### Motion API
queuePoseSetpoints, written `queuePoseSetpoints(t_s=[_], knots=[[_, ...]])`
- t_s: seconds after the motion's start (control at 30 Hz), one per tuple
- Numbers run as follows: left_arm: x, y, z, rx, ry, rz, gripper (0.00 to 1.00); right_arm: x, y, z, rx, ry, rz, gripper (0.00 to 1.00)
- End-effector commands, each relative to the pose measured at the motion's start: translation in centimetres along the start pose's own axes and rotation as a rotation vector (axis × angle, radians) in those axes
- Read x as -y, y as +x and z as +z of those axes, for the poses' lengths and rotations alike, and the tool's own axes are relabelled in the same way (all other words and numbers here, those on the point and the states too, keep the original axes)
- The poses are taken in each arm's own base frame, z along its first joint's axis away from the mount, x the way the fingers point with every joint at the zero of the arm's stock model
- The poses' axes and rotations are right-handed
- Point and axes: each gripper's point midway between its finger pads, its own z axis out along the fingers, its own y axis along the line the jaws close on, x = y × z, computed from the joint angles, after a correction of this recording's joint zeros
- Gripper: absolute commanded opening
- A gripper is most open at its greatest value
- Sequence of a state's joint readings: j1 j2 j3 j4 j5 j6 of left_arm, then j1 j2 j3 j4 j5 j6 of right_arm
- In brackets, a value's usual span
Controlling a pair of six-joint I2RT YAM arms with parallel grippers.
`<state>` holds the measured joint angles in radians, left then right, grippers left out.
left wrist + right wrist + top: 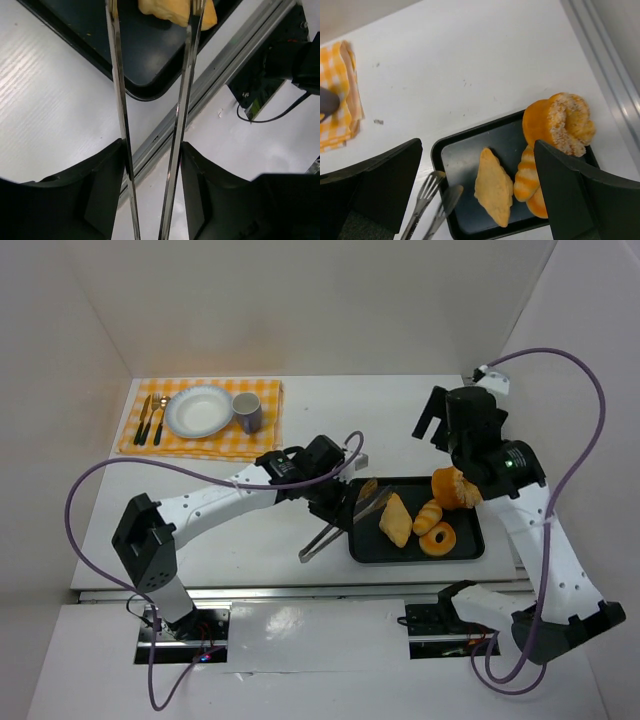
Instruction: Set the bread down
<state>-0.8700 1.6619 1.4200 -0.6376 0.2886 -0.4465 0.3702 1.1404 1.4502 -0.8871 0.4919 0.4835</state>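
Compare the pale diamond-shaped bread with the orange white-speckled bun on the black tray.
The pale diamond-shaped bread is flat and plain yellow; the orange white-speckled bun is plump and knotted. The bread lies mid-tray, the bun at the far right corner. Both rest on the black tray.

White counter (340, 415) has two things sitting right on it: a yellow checked placemat (268, 436) at the far left and a black tray (366, 542) near-right, well apart.
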Motion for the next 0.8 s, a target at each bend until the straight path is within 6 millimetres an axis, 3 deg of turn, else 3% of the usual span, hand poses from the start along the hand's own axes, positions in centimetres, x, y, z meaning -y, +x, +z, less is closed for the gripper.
queuePoseSetpoints(t_s=[0.0, 0.3, 0.53, 0.6, 0.77], knots=[[2.6, -1.2, -0.1, 0.03, 0.059, 0.025, 0.59, 2.4, -3.7, -3.3, 0.122, 0.058, 0.031, 1.0], [4.4, -3.6, 1.3, 0.054, 0.069, 0.072, 0.68, 4.2, -6.9, -6.5, 0.234, 0.088, 0.061, 1.0], [6.9, -5.6, 3.6, 0.066, 0.058, 0.127, 0.69, 4.9, -7.3, -7.0, 0.247, 0.118, 0.055, 1.0], [7.0, -5.7, 5.1, 0.051, 0.049, 0.122, 0.69, 4.9, -7.3, -7.0, 0.247, 0.118, 0.055, 1.0], [6.7, -6.9, 6.9, 0.054, 0.004, 0.124, 0.69, 5.1, -7.1, -6.9, 0.237, 0.122, 0.052, 1.0]])
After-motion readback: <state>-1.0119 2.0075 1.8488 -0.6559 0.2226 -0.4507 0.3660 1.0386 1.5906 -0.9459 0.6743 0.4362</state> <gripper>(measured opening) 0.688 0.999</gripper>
